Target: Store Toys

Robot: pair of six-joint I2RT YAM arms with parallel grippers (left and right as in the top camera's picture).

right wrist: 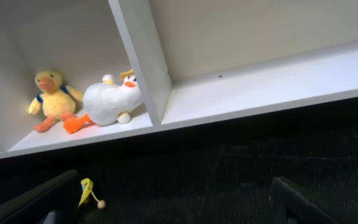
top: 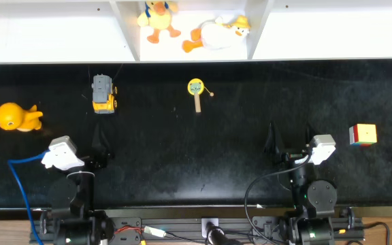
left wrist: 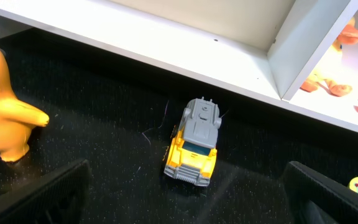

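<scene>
On the black table lie an orange duck (top: 18, 117) at the far left, a yellow and grey toy truck (top: 104, 94) and a small rattle drum on a stick (top: 196, 92) near the middle. A coloured cube (top: 363, 135) sits at the right. My left gripper (top: 101, 144) stands open just short of the truck (left wrist: 194, 143), with the orange duck (left wrist: 2, 106) off to its side. My right gripper (top: 289, 141) is open too, between the rattle and the cube, holding nothing. The rattle (right wrist: 87, 190) lies well to the left of its fingers.
A white shelf (top: 196, 53) runs along the table's far edge. Its middle compartment holds a yellow plush duck (top: 158, 19) and a white plush duck (top: 216, 34). The compartments on either side look bare. A blue cable (top: 20, 187) trails by the left arm's base.
</scene>
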